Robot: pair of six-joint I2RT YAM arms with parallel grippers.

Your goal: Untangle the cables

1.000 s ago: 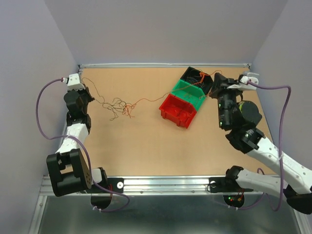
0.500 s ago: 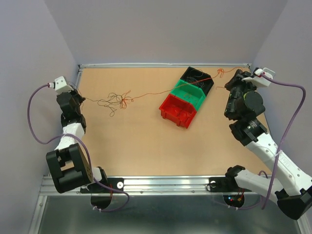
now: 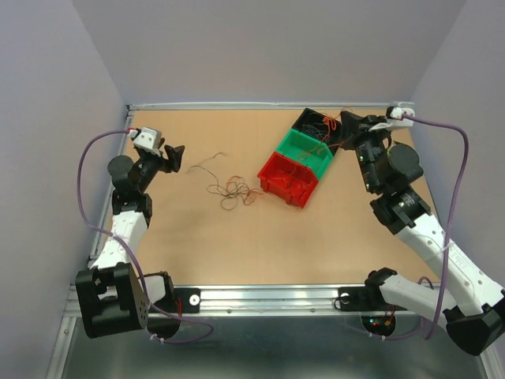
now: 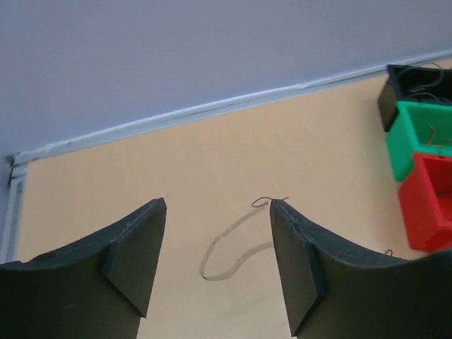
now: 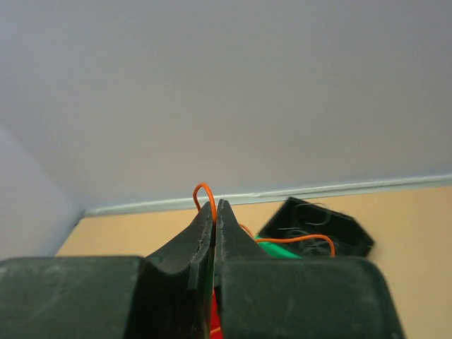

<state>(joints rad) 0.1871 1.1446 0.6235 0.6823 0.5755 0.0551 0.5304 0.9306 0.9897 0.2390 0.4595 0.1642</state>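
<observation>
The left gripper (image 4: 217, 204) stands spread and empty at centre left; the right gripper (image 5: 215, 210), upper right, pinches an orange wire (image 5: 203, 189); the cable tangle (image 3: 233, 189) lies mid-table, left of the red bin (image 3: 278, 186).

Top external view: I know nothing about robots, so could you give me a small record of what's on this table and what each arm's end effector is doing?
surface: table, tan board
bins: black bin, green bin, red bin, side by side in a diagonal row right of centre
tangle: loose cables, thin and curly, lying on the table left of the red bin
left end effector: open, holding nothing, left of the tangle
right end effector: shut on an orange cable, near the black bin
</observation>
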